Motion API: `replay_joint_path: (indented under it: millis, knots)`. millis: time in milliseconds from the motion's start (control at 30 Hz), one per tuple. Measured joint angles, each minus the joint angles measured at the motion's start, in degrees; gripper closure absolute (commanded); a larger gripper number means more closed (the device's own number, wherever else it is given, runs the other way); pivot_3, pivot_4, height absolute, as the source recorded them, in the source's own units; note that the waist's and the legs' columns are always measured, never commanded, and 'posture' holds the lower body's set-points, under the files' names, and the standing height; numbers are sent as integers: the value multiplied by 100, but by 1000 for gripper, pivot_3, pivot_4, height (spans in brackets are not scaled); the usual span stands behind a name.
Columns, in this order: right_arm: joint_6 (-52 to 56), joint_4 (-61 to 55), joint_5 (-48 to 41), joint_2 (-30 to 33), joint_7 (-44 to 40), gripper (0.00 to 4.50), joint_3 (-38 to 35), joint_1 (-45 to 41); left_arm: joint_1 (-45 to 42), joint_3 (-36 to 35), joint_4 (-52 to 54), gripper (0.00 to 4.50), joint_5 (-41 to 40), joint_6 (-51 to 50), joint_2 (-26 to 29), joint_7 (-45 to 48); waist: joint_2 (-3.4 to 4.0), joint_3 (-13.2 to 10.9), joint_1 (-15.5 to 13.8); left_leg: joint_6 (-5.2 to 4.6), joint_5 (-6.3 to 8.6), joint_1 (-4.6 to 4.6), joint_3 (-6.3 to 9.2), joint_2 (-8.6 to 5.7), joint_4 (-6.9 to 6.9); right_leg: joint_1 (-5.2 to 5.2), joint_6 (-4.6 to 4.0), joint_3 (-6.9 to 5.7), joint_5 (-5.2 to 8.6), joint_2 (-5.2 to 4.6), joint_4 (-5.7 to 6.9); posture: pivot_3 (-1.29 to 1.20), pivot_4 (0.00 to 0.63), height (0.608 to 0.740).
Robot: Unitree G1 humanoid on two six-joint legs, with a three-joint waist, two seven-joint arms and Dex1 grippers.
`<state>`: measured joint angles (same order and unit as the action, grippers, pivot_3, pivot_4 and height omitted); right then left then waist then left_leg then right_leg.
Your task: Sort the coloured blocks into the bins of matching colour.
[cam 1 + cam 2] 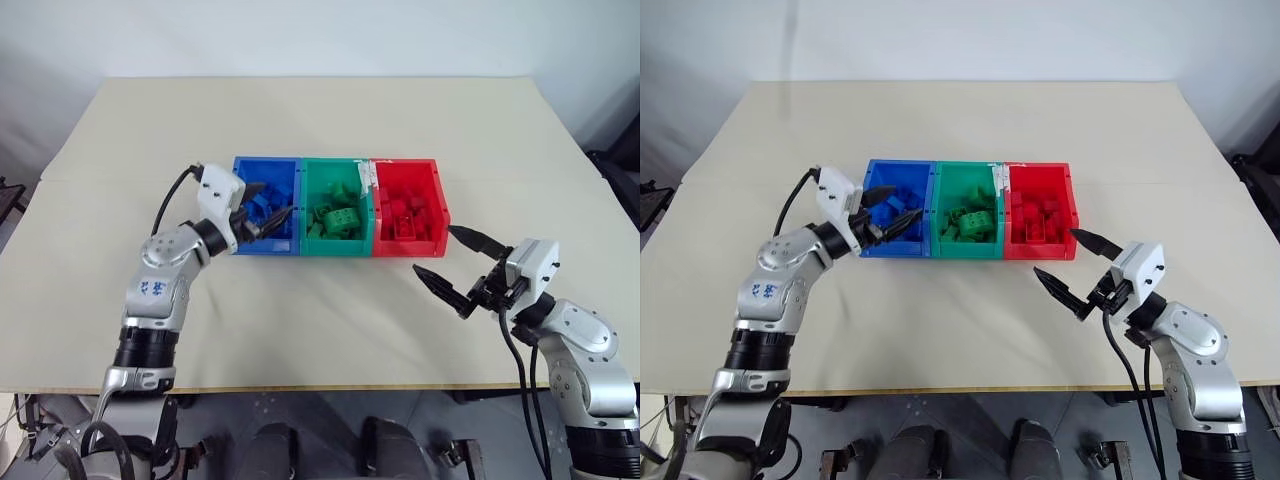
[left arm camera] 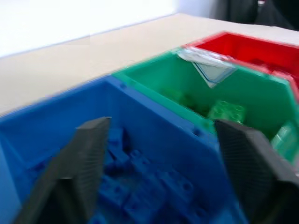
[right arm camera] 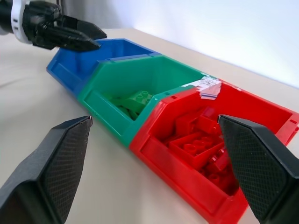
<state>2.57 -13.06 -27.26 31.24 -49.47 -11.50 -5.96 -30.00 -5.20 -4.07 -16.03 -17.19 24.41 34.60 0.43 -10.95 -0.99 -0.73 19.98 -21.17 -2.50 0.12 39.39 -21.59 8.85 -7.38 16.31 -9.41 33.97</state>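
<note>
Left gripper (image 1: 892,216): jaws spread wide and empty, poised over the blue bin, fingertips just above the bricks inside.
Right gripper (image 1: 1072,263): jaws wide apart, nothing between them, hanging over bare desk just in front of the red bin's near right corner.
Blue bin (image 1: 872,243): left end of the row near the middle of the desk; blue blocks (image 2: 140,186) lie heaped on its floor.
Green bin (image 1: 962,250): middle of the row, touching both neighbours; green blocks (image 1: 973,220) inside, a taped label on its right wall, toward the far end.
Red bin (image 1: 1040,252): right end of the row; red blocks (image 3: 198,144) piled within.
Desk (image 1: 970,130): no loose brick can be seen lying on its surface.
Step in hand: judged to be a drop into the blue bin, with sorting apparently near its end.
Doing it well: lift the left fingers straight up clear of the bin walls before swinging aside, so no rim is hooked and the row is not dragged.
</note>
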Motion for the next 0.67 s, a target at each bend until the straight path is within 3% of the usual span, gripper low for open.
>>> replay_joint_path:
  millis: [200, 400, 667]
  knots:
    - [-4, 425, 1, 454, -814, 0, 176, -191, 1621, -1020, 1120, 60, -302, 229, 795, 316, 0, 0, 51, 0, 0, 2, 2, 3, -3, -1, 0, 2, 0, 0, -4, 0, 150, 740]
    - [-76, 1241, 3, 1067, -2008, 0, 269, -408, 3402, -1975, 1394, 60, -412, 881, 1350, 1048, 0, -1, -11, -3, 2, 3, 2, 5, -5, 1, 0, 2, 0, -2, -9, 0, 150, 740]
    - [-394, 2275, 22, 1115, -2444, 0, 177, -850, 4000, -2163, 1834, 60, -439, 1170, 1328, 1132, 1, -1, -24, -3, 3, 4, 7, 6, -6, 2, -1, 3, 0, -4, -8, 0, 150, 740]
